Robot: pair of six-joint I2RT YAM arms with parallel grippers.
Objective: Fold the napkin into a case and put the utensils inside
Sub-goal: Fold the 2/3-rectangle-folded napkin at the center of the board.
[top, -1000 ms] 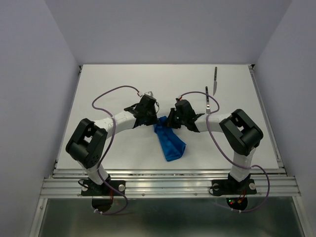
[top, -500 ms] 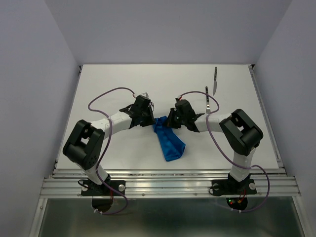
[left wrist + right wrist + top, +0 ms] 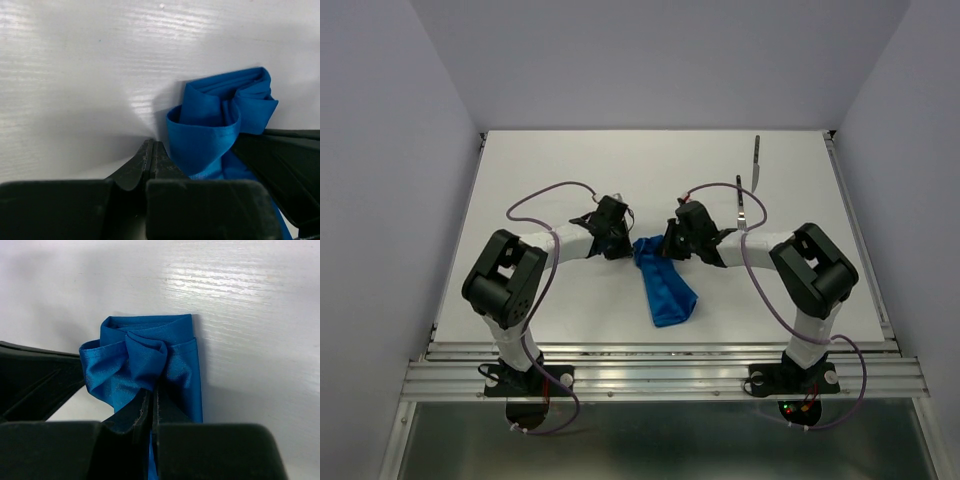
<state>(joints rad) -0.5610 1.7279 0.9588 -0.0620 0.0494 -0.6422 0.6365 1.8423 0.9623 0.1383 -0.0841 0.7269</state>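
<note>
Napkin (image 3: pixel 665 290) lies mid-table (image 3: pixel 550 160) as a narrow, rumpled strip. Its long axis runs from the far end, between the two grippers, down toward the near-right. It isn't a tidy case yet, and the far end is bunched into loose loops. R gripper (image 3: pixel 152 392) sits at that far end on its right side. Its jaws are pinched together w/ blue cloth showing in the seam and gathered at the tips, so it holds the napkin. L gripper (image 3: pixel 151 145) is at the same end on the left, low to the table. Its jaws are pressed together w/ no blue visible between them. The napkin's folded loop sits just beside its tip on the right, touching or nearly so; can't tell for sure. So for the L gripper the cloth lies straight to its right, across from the R gripper. Judgement: the next fold turns on the L gripper getting an edge of that far end, since only the R has a grip. Both are about equally near that end, and the near end is free. Fork (image 3: pixel 742 208) and knife (image 3: pixel 756 165) lie far-right, well apart from the napkin. Both point roughly far-to-near, and both are closer to the R arm, so that arm is prob. the one to fetch them.
</note>
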